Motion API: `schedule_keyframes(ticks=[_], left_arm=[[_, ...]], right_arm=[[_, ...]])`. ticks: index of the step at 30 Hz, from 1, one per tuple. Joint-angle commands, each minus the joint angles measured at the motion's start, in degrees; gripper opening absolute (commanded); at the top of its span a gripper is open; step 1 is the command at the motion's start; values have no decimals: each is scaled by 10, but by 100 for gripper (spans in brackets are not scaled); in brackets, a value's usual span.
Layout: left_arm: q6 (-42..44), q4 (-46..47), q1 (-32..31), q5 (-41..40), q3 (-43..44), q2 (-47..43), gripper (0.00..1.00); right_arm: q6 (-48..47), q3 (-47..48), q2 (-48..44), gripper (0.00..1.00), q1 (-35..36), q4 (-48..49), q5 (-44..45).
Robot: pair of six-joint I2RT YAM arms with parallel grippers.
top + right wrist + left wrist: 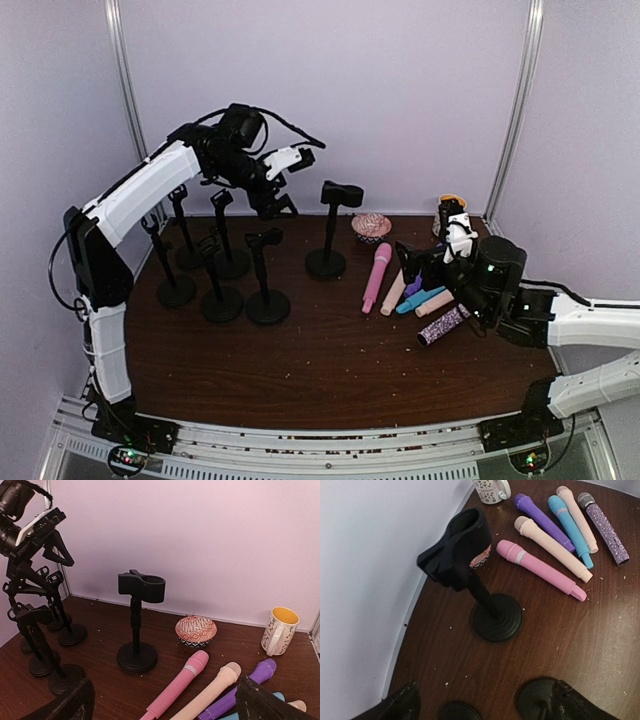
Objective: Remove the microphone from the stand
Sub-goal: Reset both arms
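- The left gripper (278, 205) hangs high over the table, near the back wall. Its fingers (400, 705) are wide apart and hold nothing.
- The right gripper (420, 268) sits low on the right side. Its fingers (70, 705) are wide apart too, with nothing in them.
- Under the left gripper is one stand (485, 587) standing by itself. Its clip on top is empty.
- Six microphones (560, 530) lie flat on the table (320, 370), side by side, just in front of the right gripper. The pink microphone (376, 278) is the one nearest the stand.
- I think the job looks done, since no clip I can see holds a microphone.
- To finish well, the left arm should go up and away slowly and not bump the stand's clip.
- Five more stands (220, 280) crowd together on the left, right below the left arm. They could tip over easily.
- A small bowl (196, 630) and a mug (280, 630) sit at the back, near the microphones.
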Motion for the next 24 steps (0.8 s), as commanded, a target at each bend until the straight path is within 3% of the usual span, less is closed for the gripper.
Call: schedule_keyframes(ticks=[1, 7, 12, 17, 24], left_arm=[[-73, 20, 51, 61, -62, -99, 98], [-143, 177, 116, 46, -366, -315, 98], [-182, 290, 165, -40, -593, -456, 98], [-184, 379, 193, -96, -789, -550, 98], [-166, 525, 203, -139, -949, -586, 98]], right_arm=[[29, 30, -5, 100, -30, -63, -3], [45, 23, -26, 100, -82, -86, 69], [51, -3, -51, 100, -144, -79, 157], [62, -36, -77, 100, -223, -83, 202], [72, -116, -106, 100, -333, -57, 237]])
